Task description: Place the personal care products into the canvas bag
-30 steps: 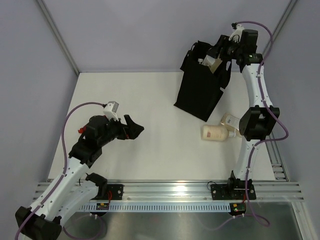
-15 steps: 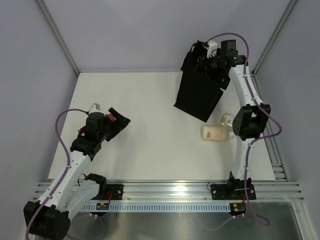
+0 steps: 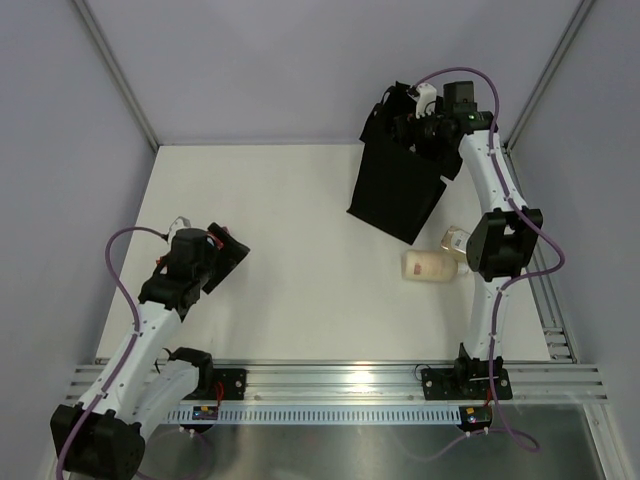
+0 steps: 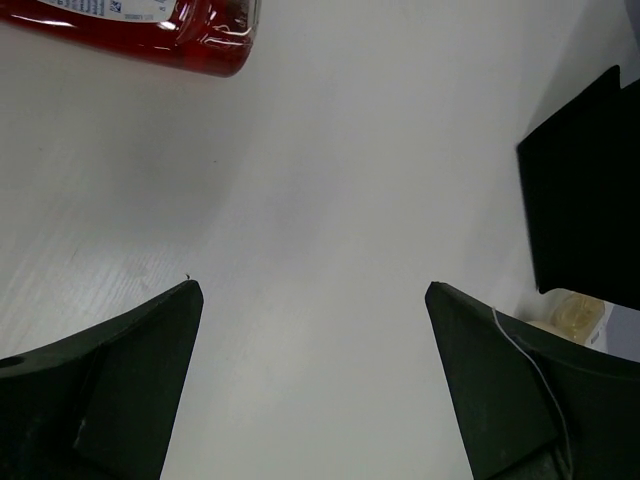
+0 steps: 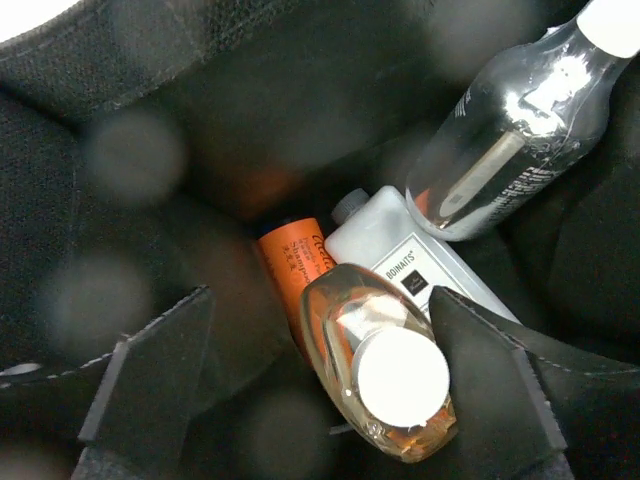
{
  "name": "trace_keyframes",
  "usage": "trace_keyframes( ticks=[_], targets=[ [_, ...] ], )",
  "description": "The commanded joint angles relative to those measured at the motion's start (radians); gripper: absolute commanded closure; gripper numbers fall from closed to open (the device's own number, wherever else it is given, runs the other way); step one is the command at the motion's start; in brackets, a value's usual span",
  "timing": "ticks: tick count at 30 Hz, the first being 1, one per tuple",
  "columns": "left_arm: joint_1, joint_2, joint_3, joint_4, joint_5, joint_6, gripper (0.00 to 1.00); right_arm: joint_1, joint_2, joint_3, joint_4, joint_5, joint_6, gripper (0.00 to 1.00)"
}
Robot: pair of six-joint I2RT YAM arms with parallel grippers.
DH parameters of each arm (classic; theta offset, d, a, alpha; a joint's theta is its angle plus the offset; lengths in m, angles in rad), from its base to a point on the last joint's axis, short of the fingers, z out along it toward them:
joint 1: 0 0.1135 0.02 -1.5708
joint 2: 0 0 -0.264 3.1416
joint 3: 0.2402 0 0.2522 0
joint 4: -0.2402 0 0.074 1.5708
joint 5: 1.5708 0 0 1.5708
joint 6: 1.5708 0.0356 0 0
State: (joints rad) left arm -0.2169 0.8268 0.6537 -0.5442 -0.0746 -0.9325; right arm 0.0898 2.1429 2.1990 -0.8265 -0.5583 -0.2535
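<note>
The black canvas bag (image 3: 395, 185) stands at the back right. My right gripper (image 3: 425, 125) reaches into its mouth. In the right wrist view this gripper (image 5: 320, 295) is open, with an amber clear bottle with a white cap (image 5: 375, 375) lying loose between the fingers, close to the right one. Beneath it lie an orange bottle (image 5: 288, 262), a white squarish bottle (image 5: 395, 245) and a clear bottle (image 5: 505, 135). A beige bottle (image 3: 430, 265) and a second bottle (image 3: 455, 240) lie on the table by the right arm. My left gripper (image 4: 312, 288) is open and empty, just short of the red bottle (image 4: 150, 25).
The white table (image 3: 300, 230) has grey walls at the back and both sides. A metal rail (image 3: 340, 380) runs along the near edge. The right arm's elbow (image 3: 500, 245) hangs over the second bottle. In the left wrist view the bag (image 4: 585, 190) and beige bottle (image 4: 575, 312) show far off.
My right gripper went down into the bag's mouth with the amber bottle and then opened, letting it go. My left arm drew back to the left.
</note>
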Motion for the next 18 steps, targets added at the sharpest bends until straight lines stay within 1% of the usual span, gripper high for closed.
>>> trace_keyframes(
  ticks=[1,5,8,9,10,11,13,14,16,17,18],
  targets=[
    [0.017,0.003,-0.005,-0.003,-0.039,-0.012,0.01,0.005,-0.109,0.050,-0.036,0.009,-0.001,0.01],
    [0.021,0.031,0.003,-0.007,-0.034,0.021,0.01,-0.007,-0.182,0.062,-0.039,0.040,-0.007,0.01],
    [0.021,0.064,0.026,-0.014,-0.011,0.092,0.01,-0.031,-0.240,0.061,-0.030,0.058,0.000,0.01],
    [0.021,0.072,0.040,-0.005,0.002,0.156,0.01,-0.038,-0.256,0.056,-0.025,0.061,0.005,0.01],
    [0.021,0.084,0.044,0.006,0.051,0.199,0.01,-0.056,-0.273,0.053,-0.016,0.060,0.008,0.00],
    [0.019,0.086,0.049,0.015,0.071,0.287,0.01,-0.065,-0.306,0.042,-0.014,0.057,0.008,0.00],
    [0.021,0.084,0.063,0.047,0.178,0.371,0.01,-0.082,-0.343,0.025,-0.023,0.025,-0.006,0.01],
    [0.019,0.080,0.066,0.056,0.208,0.445,0.01,-0.082,-0.383,-0.001,-0.028,0.009,-0.021,0.01],
    [0.021,0.074,0.083,0.072,0.249,0.497,0.01,-0.082,-0.432,-0.050,-0.028,-0.021,-0.061,0.01],
    [0.021,0.074,0.090,0.072,0.278,0.536,0.01,-0.082,-0.487,-0.077,-0.025,-0.029,-0.075,0.00],
    [0.019,0.074,0.098,0.075,0.298,0.558,0.01,-0.110,-0.515,-0.143,-0.026,-0.043,-0.119,0.00]
  ],
)
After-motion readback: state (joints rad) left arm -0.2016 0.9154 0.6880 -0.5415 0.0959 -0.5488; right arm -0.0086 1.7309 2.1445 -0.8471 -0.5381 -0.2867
